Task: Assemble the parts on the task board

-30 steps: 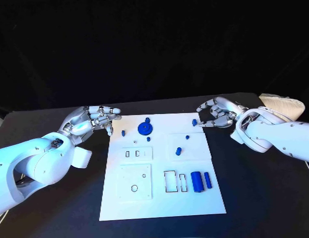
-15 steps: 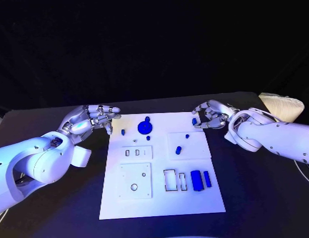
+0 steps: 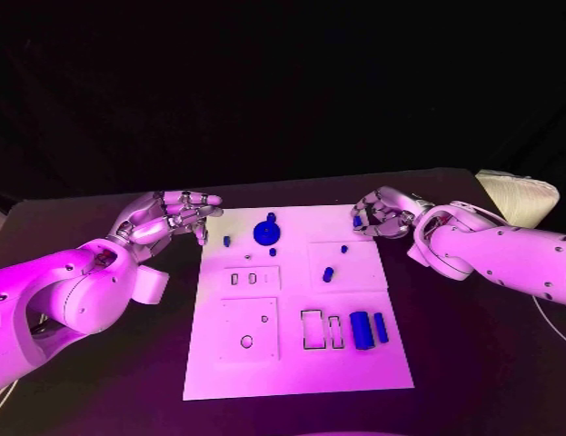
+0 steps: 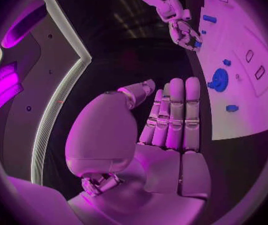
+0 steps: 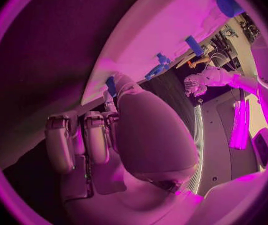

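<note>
- The task board (image 3: 296, 363) lies flat in the middle of the black counter (image 3: 492, 363), between the two arms.
- The left robot hand (image 3: 164, 216) hovers just off the board's far left corner, over the counter; its fingers lie straight and close together, and it holds nothing.
- The blue gear (image 3: 265, 233) stands near the board's far edge, closer to the left robot hand than to the right one, with a small blue peg (image 3: 226, 241) between gear and hand.
- The right robot hand (image 3: 382, 216) sits at the board's far right corner, fingers curled in around a small blue part (image 3: 357, 220) at the board's edge; whether it truly pinches that part I cannot tell.
- Two blue blocks (image 3: 368, 328) lie on the board's near right area, well apart from both hands.
</note>
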